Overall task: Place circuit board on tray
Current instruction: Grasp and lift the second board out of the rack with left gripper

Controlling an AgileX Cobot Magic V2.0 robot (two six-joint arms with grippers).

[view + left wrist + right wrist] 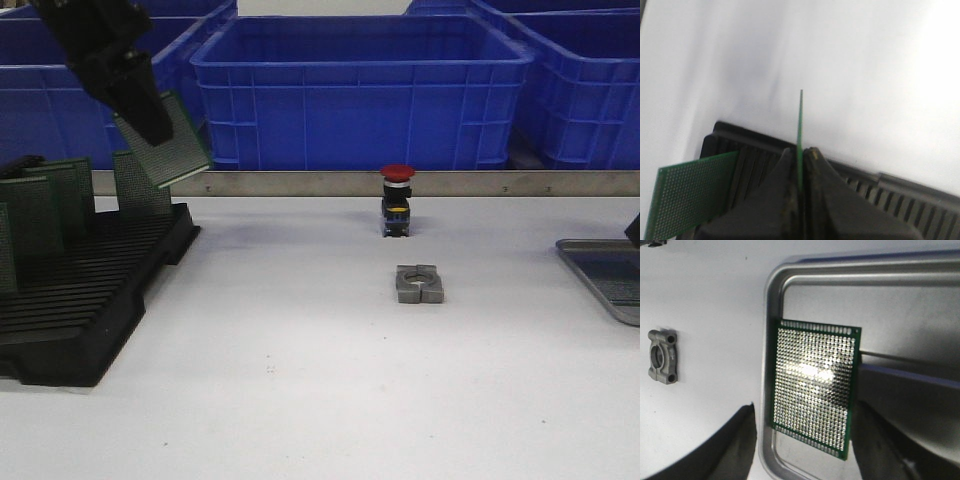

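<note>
While the left tool [150, 125] is clamped tight on the top edge of a green circuit board [175, 145], holding it tilted in the air above the black slotted rack [85, 300], the grip looks thin: in the left wrist view the board [800, 125] shows edge-on, pinched only along a narrow strip between the closed fingers [782, 200]. A quick swing across the table [300, 380] could make it pivot or slip in that pinch. Other boards [140, 185] stand in the rack just below, so a low or sideways start could catch one and knock it over.

The tray [605, 275] sits well apart at the far right edge of the table. Between rack and tray lie a red-capped push button [397, 200] and a small grey metal clamp block [419, 283]; a low path could strike either.

In the right wrist view a second board [815, 390] already lies in the tray [771, 320], inside its rim, so another board set down there could land on it or nudge it out. The right tool [805, 455] hovers above the tray; I cannot tell how far it is open. Both arms meeting over the tray risk a collision.
</note>
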